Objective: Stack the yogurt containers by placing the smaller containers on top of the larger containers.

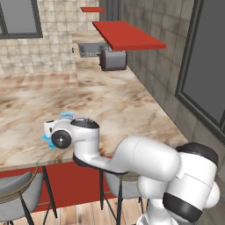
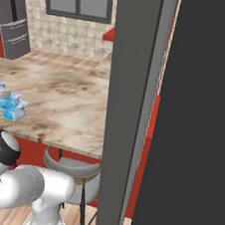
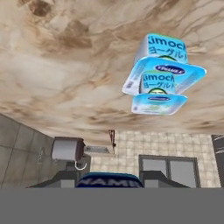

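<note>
A marbled desk (image 1: pixel 123 101) in a tiled, red-shelved kitchen is being worked over by the white arm. Two yogurt tubs, the widest tub (image 3: pixel 173 68) and the mid-sized tub (image 3: pixel 159 98), are being seen touching, ahead and to the right of the claw (image 3: pixel 109 178) in the hand view. A dark-blue-labelled tiny cup (image 3: pixel 109 180) is being gripped between the narrowly set claw tips.

Both base views look down across the marble counter (image 1: pixel 114 96); hand view hangs inverted, nearer it.
</note>
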Robot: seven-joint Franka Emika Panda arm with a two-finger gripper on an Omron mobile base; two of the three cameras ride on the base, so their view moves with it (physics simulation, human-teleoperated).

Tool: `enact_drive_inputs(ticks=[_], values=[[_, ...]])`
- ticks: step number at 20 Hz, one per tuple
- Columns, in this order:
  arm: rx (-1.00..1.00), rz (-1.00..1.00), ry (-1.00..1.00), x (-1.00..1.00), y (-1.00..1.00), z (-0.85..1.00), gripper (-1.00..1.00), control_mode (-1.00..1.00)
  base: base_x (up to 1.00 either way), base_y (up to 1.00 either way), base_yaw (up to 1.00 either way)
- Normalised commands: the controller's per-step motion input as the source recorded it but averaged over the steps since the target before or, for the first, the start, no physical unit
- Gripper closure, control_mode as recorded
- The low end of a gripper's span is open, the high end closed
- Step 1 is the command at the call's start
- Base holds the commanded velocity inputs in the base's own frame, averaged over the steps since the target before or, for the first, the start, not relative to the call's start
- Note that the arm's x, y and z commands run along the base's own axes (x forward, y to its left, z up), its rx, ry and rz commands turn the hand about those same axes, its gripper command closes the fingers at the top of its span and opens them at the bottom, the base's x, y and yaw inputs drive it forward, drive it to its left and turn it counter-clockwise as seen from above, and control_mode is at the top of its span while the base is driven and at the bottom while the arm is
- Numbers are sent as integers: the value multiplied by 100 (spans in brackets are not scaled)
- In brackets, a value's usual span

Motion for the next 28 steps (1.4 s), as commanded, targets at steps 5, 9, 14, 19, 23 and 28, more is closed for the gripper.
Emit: enact_drive_inputs(ticks=[5,9,14,19,23,28], values=[[-2,0,6,18,0,-11,100,-100,0,0,0],[-3,0,8,20,0,-12,100,-100,0,0,0],[-5,0,7,16,9,-14,100,-100,0,0,0],[-7,0,2,3,27,-13,100,-100,0,0,0],[-5,0,0,1,22,-9,100,-100,0,0,0],[0,0,0,11,0,-3,100,-100,0,0,0]])
